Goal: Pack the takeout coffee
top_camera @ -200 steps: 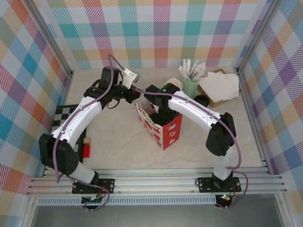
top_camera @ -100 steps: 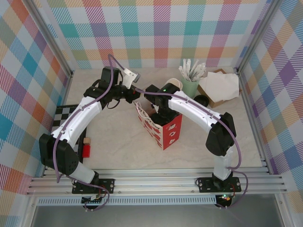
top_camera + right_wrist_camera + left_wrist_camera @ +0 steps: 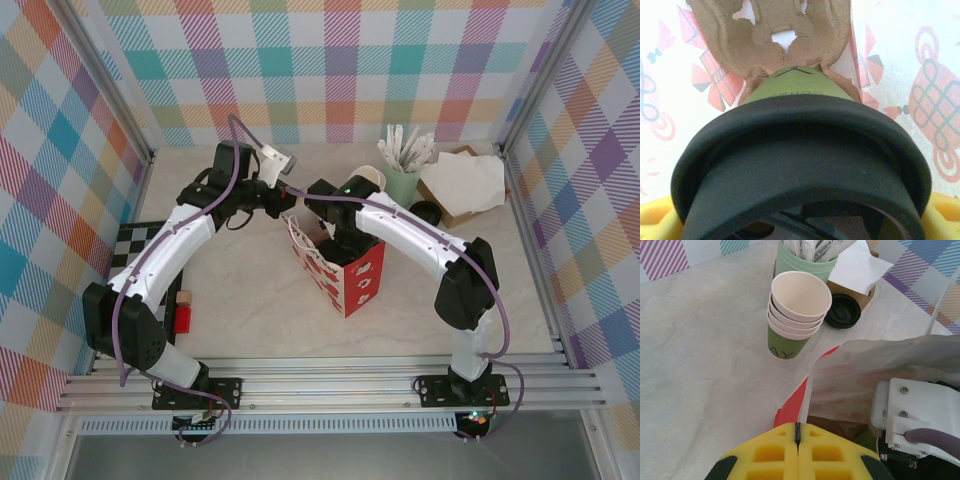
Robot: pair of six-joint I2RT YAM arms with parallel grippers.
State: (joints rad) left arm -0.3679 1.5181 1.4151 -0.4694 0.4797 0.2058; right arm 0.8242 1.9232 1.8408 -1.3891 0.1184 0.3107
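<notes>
The takeout coffee, a dark-green cup under a round black lid, sits between the yellow fingers of my right gripper, which is shut on it. It hangs inside the red-and-white paper bag, just above a brown cardboard cup carrier at the bag's bottom. My left gripper is shut on the back top edge of the paper bag, holding its mouth wide. In the top view the left gripper is at the bag's back-left corner.
A stack of empty green cups stands behind the bag, with a loose black lid beside it. Further back are a mint cup of wrapped sticks and a box of napkins. A checkered board and a red block lie at the left.
</notes>
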